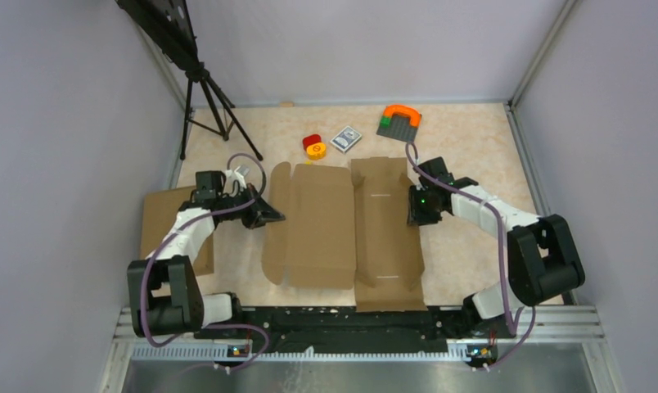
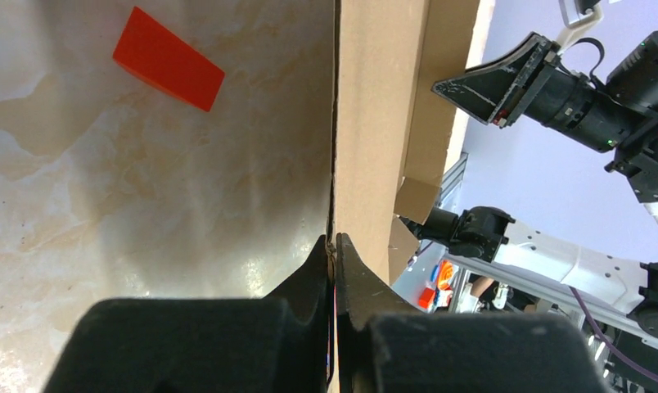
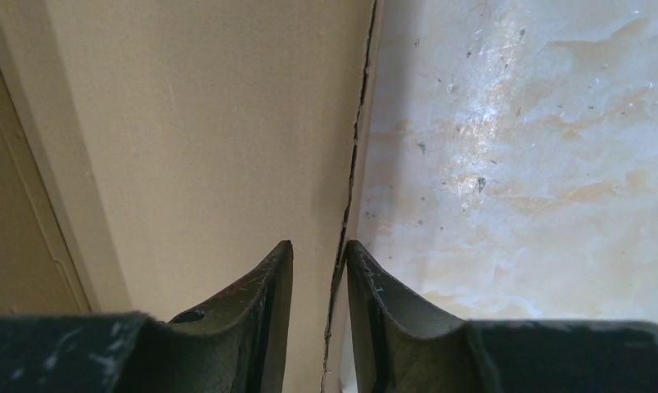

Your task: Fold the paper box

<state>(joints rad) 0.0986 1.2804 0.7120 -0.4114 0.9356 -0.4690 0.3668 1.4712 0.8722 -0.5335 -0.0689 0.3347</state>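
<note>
We see a marbled beige desk [image 1: 473,155] closed in by pale lilac walls [image 1: 350,49]. The paper box [image 1: 326,221] lies mid-desk as an unfolded sheet. The left claw [image 1: 270,214] pinches its raised left flap. The right claw [image 1: 413,209] is slightly spread astride its right edge. A second brown box [image 1: 158,217] sits at the left edge, partly under the left arm. Near the far edge are a tripod [image 1: 207,90], a red-and-yellow piece [image 1: 313,146], a card pack [image 1: 346,137] and a grey plate with an orange arch [image 1: 399,121].

Table [image 1: 473,241] passable right of paper box [image 1: 317,221]; tripod [image 1: 214,102] blocks far-left
</note>
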